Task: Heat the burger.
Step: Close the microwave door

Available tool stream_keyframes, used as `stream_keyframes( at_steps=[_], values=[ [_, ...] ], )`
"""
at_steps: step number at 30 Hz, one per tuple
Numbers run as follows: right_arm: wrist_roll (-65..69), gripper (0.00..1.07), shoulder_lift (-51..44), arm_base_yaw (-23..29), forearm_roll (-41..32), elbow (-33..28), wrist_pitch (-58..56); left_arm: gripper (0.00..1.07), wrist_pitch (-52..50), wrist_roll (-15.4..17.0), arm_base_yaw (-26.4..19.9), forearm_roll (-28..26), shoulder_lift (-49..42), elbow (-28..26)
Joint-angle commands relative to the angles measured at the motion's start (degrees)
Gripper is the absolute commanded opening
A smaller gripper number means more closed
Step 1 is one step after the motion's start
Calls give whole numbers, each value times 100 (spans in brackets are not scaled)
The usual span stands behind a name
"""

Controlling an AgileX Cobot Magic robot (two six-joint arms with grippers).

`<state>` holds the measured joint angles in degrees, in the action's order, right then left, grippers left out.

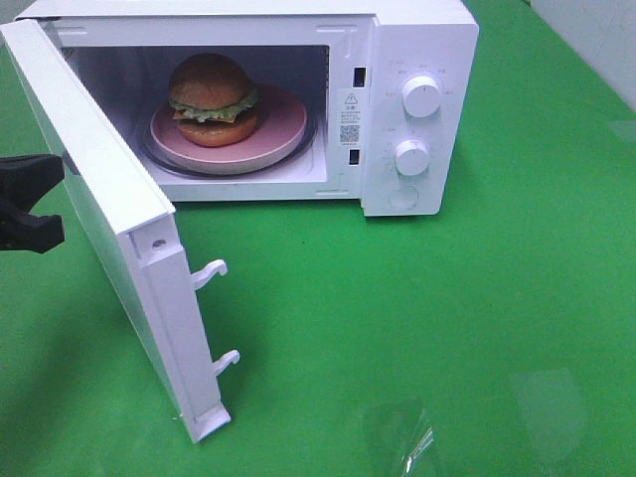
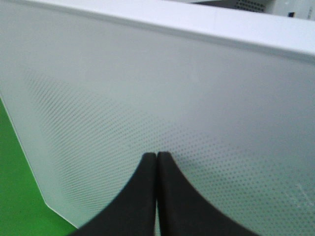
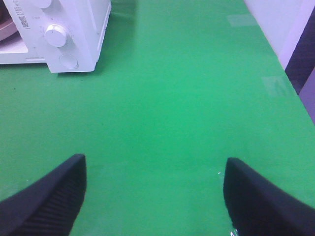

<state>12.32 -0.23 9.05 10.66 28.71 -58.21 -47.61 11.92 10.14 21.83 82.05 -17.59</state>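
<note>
The burger [image 1: 212, 94] sits on a pink plate [image 1: 285, 127] inside the white microwave [image 1: 422, 40]. Its door [image 1: 99, 189] swings wide open toward the front left. In the left wrist view my left gripper [image 2: 156, 156] is shut with nothing in it, its tips close against the door's dotted outer face [image 2: 147, 88]. A black part of the left arm [image 1: 30, 177] shows at the left edge behind the door. My right gripper [image 3: 155, 160] hangs open over the bare green table [image 3: 172, 98], right of the microwave's front corner [image 3: 74, 49], holding nothing.
Two white knobs [image 1: 422, 96] [image 1: 411, 157] and a round button [image 1: 402, 197] are on the microwave's right panel. Two latch hooks [image 1: 211, 272] [image 1: 227, 362] stick out of the door's edge. A green cloth [image 1: 447, 318] covers the table; a white wall runs along its far right [image 3: 275, 24].
</note>
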Motion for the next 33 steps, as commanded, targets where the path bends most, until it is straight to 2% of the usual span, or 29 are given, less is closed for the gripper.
stream_keyframes(
  at_steps=[1,2,4,14,18,19,20,21,29,30,33],
  values=[
    [11,73,-155,-29,0,0,34,0,-69,-212,372,-510,223,-195],
    [11,73,-155,-29,0,0,34,0,-69,-212,372,-510,223,-195],
    [11,73,-155,-29,0,0,34,0,-17,-218,659,-716,424,-447],
    [11,73,-155,-29,0,0,34,0,0,-229,1134,-1140,963,-1008],
    [11,73,-155,-29,0,0,34,0,166,-481,1432,-1495,1226,-1346],
    [11,73,-155,-29,0,0,34,0,206,-716,1604,-1753,1335,-1495],
    [11,73,-155,-29,0,0,34,0,206,-716,1604,-1753,1335,-1495],
    [11,73,-155,-29,0,0,34,0,235,-957,1742,-1994,1455,-1662],
    [11,73,-155,-29,0,0,34,0,407,-1123,2040,-2504,1862,-2217],
    [11,73,-155,-29,0,0,34,0,544,-1192,2120,-2607,2000,-2429],
    [11,73,-155,-29,0,0,34,0,584,-1243,2149,-2676,2051,-2527]
  ],
)
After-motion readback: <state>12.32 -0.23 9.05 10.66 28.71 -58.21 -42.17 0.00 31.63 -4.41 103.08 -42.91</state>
